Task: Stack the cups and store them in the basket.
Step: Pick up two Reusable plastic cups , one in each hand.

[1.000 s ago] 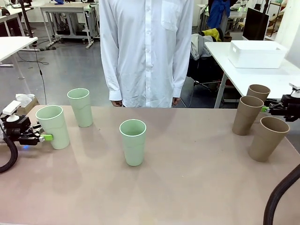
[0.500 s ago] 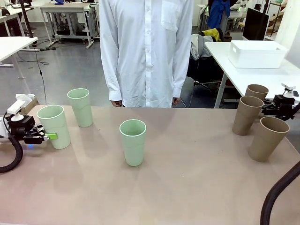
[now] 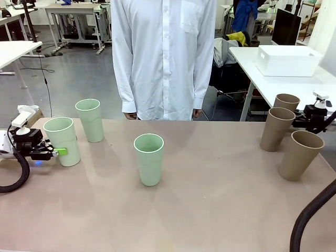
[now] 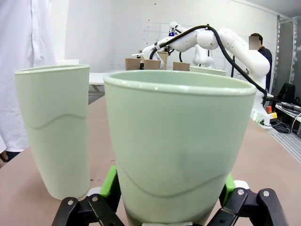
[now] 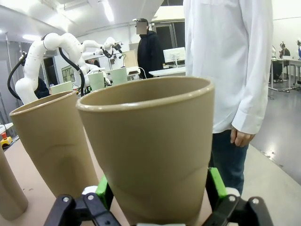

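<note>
Cups: six at the table [image 3: 210, 210], three mint toward our left and three tan toward our right; we see none nested yet.
Left mint cup [image 3: 62, 142]: near the table's left edge, just beside the second mint cup [image 3: 90, 119]; the third mint cup [image 3: 149, 159] stands alone mid-table.
Far tan cup [image 3: 287, 101]: rearmost of the tan group, just behind the middle tan cup [image 3: 276, 128], with the near tan cup [image 3: 300, 155] in front.
Left gripper [image 4: 169, 188]: closed low on the left mint cup, green pads [image 4: 111, 181] against both sides.
Right gripper [image 5: 160, 188]: clamped the same way, low on the far tan cup.
Lifted or resting: we cannot tell for either.
Basket [image 3: 286, 67]: on a separate table at the far right, well apart from every cup.
Handling: we judge them light, stiff and matte, so unlikely to slip, but tall enough to tip.
Where to hold: across the side wall; for nesting, we would grip nearer the rim, leaving the lower body free.
</note>
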`<state>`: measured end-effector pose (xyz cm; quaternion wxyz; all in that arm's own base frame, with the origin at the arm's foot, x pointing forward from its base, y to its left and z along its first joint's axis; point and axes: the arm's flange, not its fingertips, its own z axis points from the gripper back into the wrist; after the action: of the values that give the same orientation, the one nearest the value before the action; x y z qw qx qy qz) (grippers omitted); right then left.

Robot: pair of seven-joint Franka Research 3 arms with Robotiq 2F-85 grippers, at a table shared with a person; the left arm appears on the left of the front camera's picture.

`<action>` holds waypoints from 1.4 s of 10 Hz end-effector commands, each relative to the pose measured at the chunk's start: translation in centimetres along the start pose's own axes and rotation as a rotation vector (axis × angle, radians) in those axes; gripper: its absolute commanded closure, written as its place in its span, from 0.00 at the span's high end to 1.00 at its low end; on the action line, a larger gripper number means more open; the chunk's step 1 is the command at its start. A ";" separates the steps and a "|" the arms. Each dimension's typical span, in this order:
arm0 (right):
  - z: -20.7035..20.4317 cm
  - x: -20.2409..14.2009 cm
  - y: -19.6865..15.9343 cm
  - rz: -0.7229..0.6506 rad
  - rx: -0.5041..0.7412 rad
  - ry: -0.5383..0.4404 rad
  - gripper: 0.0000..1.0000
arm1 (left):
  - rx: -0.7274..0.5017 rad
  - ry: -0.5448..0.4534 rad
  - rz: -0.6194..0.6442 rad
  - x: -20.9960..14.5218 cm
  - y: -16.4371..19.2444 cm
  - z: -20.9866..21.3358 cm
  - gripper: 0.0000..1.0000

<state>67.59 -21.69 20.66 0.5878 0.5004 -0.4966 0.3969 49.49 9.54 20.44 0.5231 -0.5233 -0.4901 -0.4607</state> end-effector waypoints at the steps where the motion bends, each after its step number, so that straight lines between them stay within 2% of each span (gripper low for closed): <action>1: -0.2 0.6 -1.0 -0.022 -0.005 -0.007 1.00 | 0.005 -0.028 -0.017 0.2 0.0 -0.4 1.00; 4: -0.3 0.8 -0.9 -0.039 0.014 -0.006 1.00 | -0.009 -0.038 -0.010 0.3 -0.3 -0.5 1.00; 12: -0.2 1.2 -0.7 -0.032 0.024 0.035 1.00 | 0.008 0.008 -0.011 -0.6 -0.2 -0.7 1.00; 13: -0.2 1.2 -0.7 -0.037 0.036 0.037 0.81 | 0.020 0.018 -0.007 -0.6 -0.2 -0.7 0.80; 14: -0.2 1.1 -0.6 -0.034 0.040 0.037 0.81 | 0.023 0.024 -0.007 -0.6 -0.2 -0.6 0.80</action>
<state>67.89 -21.69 21.41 0.5941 0.5068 -0.4802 0.3995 49.58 9.38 20.10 0.5263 -0.5220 -0.4877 -0.4611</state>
